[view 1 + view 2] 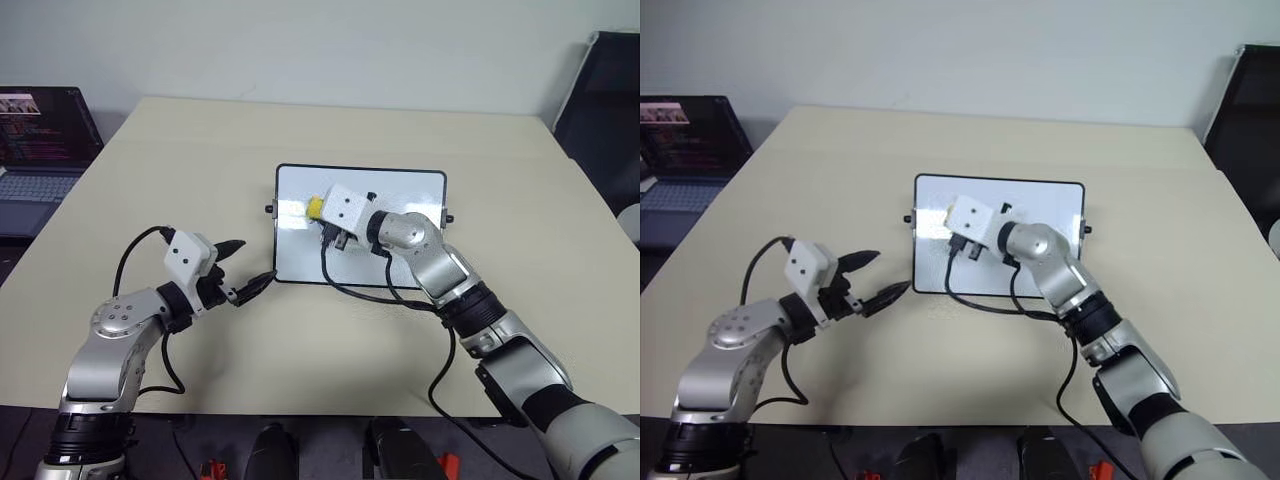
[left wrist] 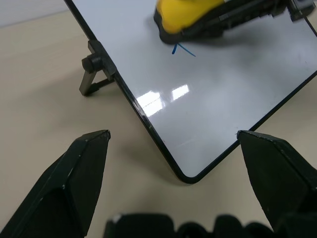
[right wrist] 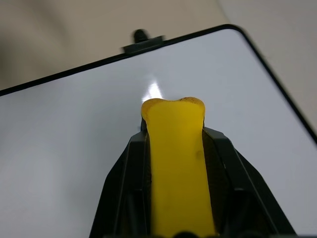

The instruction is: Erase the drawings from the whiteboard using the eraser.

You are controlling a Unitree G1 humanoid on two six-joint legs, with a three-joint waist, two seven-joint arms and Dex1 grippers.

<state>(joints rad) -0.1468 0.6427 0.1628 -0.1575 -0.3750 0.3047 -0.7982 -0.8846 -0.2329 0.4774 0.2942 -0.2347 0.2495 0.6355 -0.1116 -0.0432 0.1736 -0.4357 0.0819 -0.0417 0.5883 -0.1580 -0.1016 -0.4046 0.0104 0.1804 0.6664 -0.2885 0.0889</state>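
Right gripper [image 3: 173, 148]: clamping the yellow eraser [image 3: 176, 163] between both black fingers, with the eraser's tip sticking out past them.
Right arm: reaching forward and leftward across the whiteboard [image 1: 400, 190], wrist angling slightly down.
Eraser position: resting over the board's left half, just beside a short blue mark [image 2: 182, 48] showing at its edge.
Left gripper [image 1: 245, 268]: standing open, fingers spread wide, holding nothing.
Left arm: hovering low over the beige table [image 1: 200, 150], fingertips pointing at the board's near left corner.
Whiteboard position: propped up at a tilt near the table's centre.
Laptop [image 1: 40, 150]: sitting at the table's far left.
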